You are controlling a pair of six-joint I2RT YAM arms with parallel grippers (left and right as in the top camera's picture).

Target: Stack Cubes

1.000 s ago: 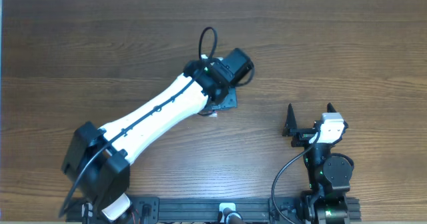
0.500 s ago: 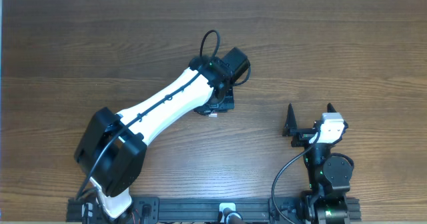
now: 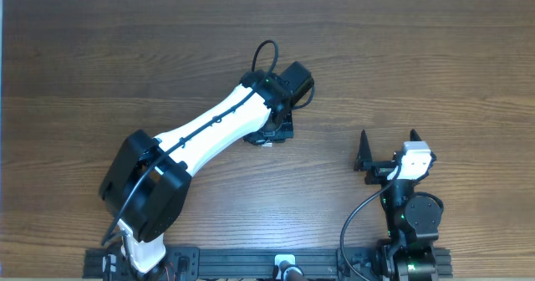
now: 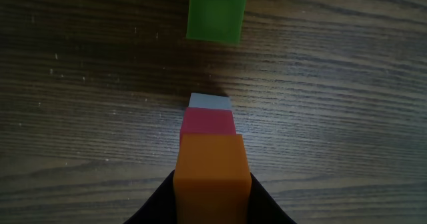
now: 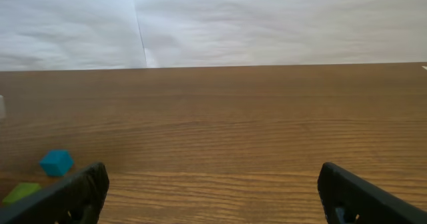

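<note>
Work surface: a brown wooden table (image 3: 435, 55), grain running left to right, finish even across the visible area. Beyond its far edge stands a white backdrop (image 5: 267, 24), with one upright crease (image 5: 139, 31) left of centre. A small pale item (image 5: 1, 107) sits at the far left; it is cut off and cannot be identified, possibly a fitting.

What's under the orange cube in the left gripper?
A red plastic cube peeks out beneath the orange plastic cube, and a grey plastic cube shows below that. The orange one covers most of both, so whether it touches the red one cannot be seen.
</note>
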